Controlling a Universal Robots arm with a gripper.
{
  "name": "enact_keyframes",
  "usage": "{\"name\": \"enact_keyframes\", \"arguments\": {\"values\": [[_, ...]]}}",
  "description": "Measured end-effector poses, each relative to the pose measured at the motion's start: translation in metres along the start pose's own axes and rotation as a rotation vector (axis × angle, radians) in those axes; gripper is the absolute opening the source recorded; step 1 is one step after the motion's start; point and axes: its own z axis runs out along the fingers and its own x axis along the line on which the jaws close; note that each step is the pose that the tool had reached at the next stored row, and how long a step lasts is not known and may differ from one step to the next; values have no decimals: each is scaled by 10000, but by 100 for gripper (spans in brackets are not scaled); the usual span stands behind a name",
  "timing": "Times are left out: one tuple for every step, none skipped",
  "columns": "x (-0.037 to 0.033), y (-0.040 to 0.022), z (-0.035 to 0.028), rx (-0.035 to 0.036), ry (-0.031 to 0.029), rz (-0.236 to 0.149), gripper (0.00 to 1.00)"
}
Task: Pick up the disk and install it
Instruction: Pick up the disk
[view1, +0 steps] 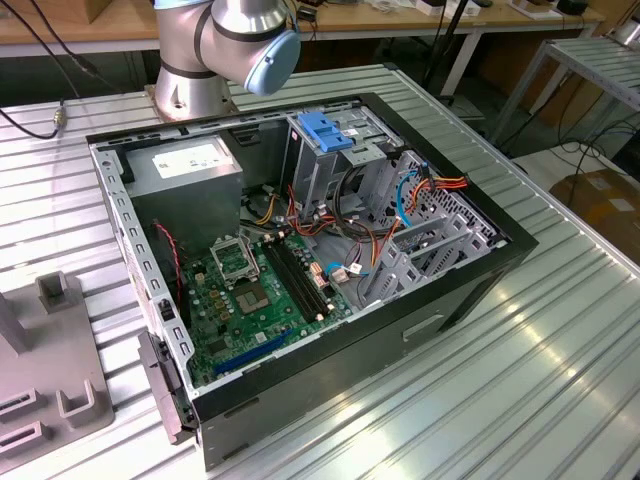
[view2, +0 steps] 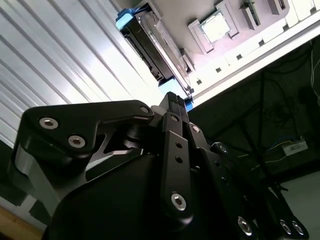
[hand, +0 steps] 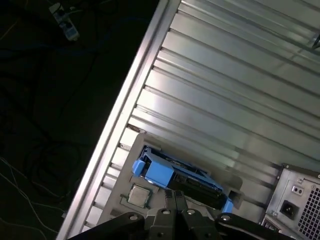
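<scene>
The disk (hand: 176, 181), a dark flat drive framed by a bright blue carrier, stands on edge in a grey fixture plate (hand: 131, 148) on the ribbed metal table. In the second wrist view the disk (view2: 150, 47) lies beyond my fingertips. My gripper (hand: 175, 196) hovers well above the disk's long edge, its two black fingers pressed together with nothing between them. The gripper (view2: 173, 100) sits well above the carrier's blue corner, and does not touch it.
An open computer case (view1: 320, 250) takes up the table's middle, with a motherboard, a grey power supply (view1: 190, 170) and a drive cage with a blue tab (view1: 325, 130). A processor chip (hand: 139, 195) lies on the fixture plate. The table edge (hand: 135, 85) drops to a dark floor.
</scene>
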Motion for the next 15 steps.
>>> {"name": "enact_keyframes", "arguments": {"values": [[0, 0, 0, -4, 1, -154, 10], [0, 0, 0, -8, 3, -321, 10], [0, 0, 0, -13, 4, -529, 10], [0, 0, 0, -17, 6, -676, 10], [0, 0, 0, -25, 8, -982, 10], [0, 0, 0, -28, 9, -1103, 10], [0, 0, 0, -32, 10, -1269, 10], [0, 0, 0, -38, 12, -1500, 10], [0, 0, 0, -42, 14, -1664, 10], [0, 0, 0, -49, 16, -1927, 10], [0, 0, 0, -56, 19, -2218, 10], [0, 0, 0, -64, 22, -2514, 10], [0, 0, 0, -69, 23, -2729, 10], [0, 0, 0, -73, 25, -2910, 10], [0, 0, 0, -81, 27, -3220, 10]]}}
